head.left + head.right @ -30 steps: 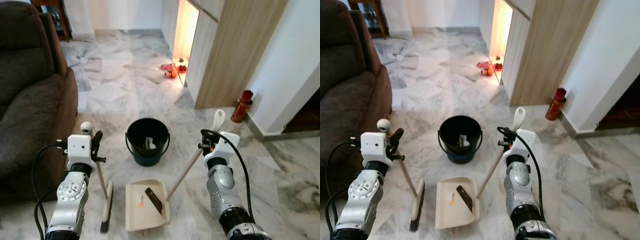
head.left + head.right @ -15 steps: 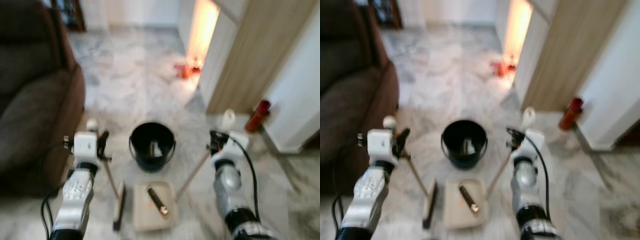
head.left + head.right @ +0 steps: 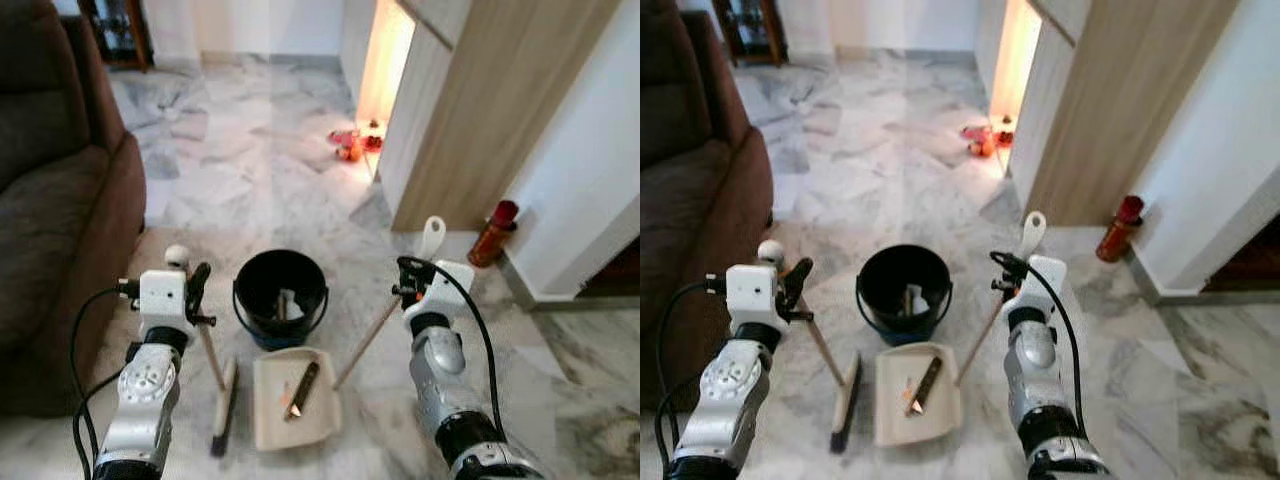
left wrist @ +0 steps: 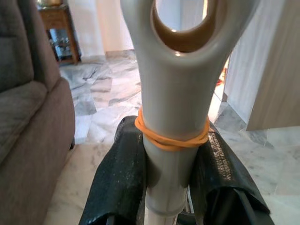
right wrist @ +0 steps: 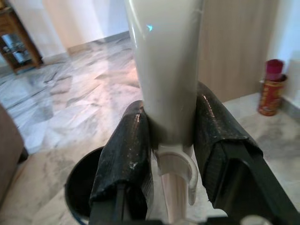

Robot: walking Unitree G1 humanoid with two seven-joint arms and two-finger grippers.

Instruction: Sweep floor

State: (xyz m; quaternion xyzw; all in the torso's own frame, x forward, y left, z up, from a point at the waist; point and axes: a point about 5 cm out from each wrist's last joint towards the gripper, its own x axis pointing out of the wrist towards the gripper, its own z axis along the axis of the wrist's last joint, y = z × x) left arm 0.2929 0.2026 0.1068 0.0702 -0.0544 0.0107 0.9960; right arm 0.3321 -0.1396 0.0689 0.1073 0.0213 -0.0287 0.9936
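Now the left gripper [image 4: 171,173] is clamped on the broom [image 3: 221,398] and the right gripper [image 5: 171,159] on the dustpan [image 3: 292,398] handle. Trash lies in the pan beside the black bucket [image 3: 280,296] — next, I think, tip it in — slowly.

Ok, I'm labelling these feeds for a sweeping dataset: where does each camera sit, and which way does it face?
Left eye view: on the head, looking forward and down at the black plastic bucket and cream plastic dustpan; both silver arms show.
Right eye view: the other eye of the head camera, same scene.
Left wrist view: along the left gripper shut on the cream broom handle.
Right wrist view: along the right gripper shut on the cream dustpan handle; it shares the bucket with the eye views.
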